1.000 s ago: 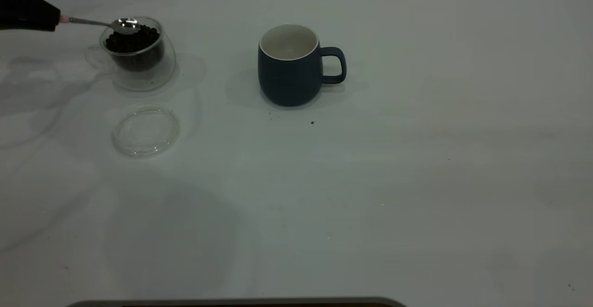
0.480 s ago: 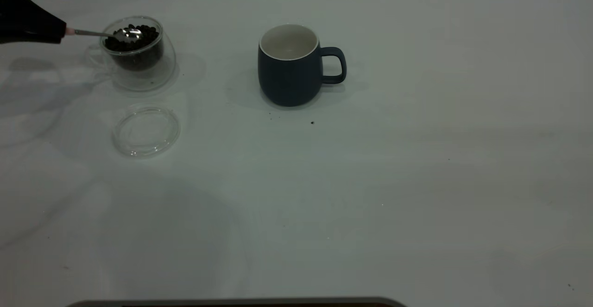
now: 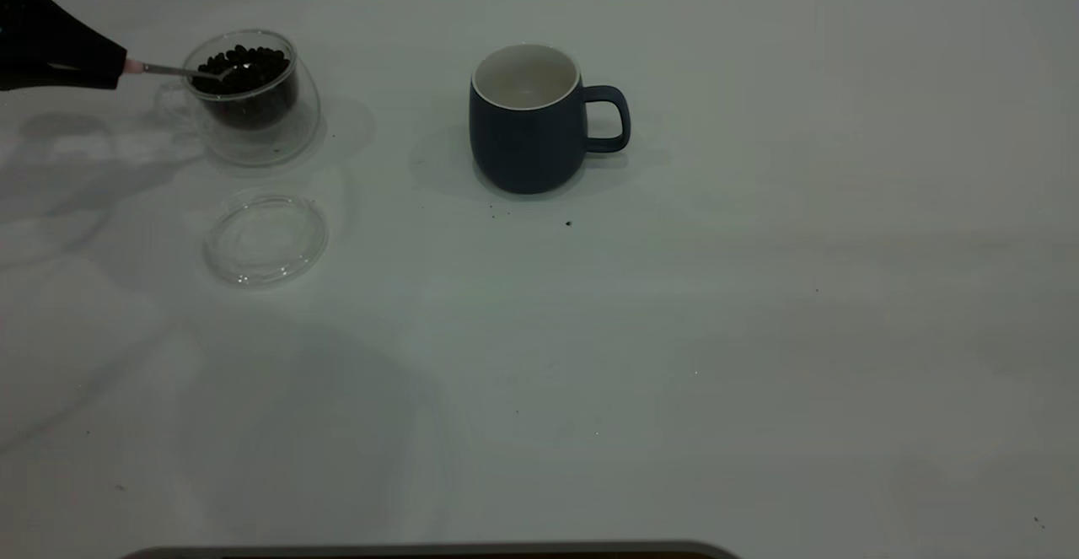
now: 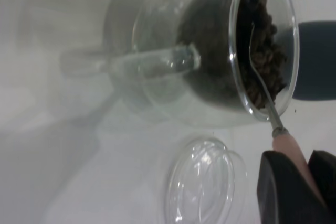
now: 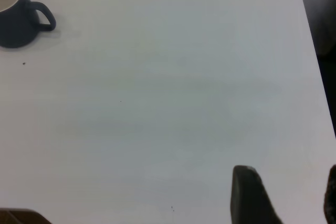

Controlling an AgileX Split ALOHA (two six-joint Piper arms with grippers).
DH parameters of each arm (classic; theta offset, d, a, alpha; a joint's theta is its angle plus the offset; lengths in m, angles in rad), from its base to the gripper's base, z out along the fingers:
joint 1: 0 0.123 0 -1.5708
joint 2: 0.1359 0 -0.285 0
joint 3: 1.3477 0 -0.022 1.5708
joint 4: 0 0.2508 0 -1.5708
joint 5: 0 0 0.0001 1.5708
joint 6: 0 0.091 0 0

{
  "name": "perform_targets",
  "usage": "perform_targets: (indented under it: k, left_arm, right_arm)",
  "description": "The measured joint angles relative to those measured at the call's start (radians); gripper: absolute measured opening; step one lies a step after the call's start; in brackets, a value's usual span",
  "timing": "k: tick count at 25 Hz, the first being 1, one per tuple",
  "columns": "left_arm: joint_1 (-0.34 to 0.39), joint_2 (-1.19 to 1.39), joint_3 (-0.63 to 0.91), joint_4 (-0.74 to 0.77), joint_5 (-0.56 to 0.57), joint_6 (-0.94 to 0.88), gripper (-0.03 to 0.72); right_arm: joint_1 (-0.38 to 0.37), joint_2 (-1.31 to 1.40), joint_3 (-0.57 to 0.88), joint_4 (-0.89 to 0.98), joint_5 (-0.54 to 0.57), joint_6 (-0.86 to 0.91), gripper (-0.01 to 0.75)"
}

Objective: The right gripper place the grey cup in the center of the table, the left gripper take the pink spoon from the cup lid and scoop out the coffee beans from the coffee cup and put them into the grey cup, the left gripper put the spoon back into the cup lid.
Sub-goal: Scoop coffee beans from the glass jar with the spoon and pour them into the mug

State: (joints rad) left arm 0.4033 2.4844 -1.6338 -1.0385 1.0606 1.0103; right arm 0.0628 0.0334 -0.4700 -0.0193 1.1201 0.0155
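We see the left gripper point(image 3: 118, 70) at 10 o'clock: matte black, tapering. The right gripper point(image 5: 286, 195): 2 dark rounded fingers point(image 5: 251, 195).

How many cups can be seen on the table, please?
2. The clear glass coffee cup, holding coffee beans, stands at the table's far left. The grey cup stands near the centre, far side. No others show.
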Motion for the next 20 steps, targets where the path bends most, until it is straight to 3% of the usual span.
perform_targets:
  k: [20]
  left_arm:
    - [0.007,0.0,0.0,0.001,0.017,-0.128,0.115]
  right_arm:
    - [0.0,0.0,0.0,0.0,0.0,0.0,0.374]
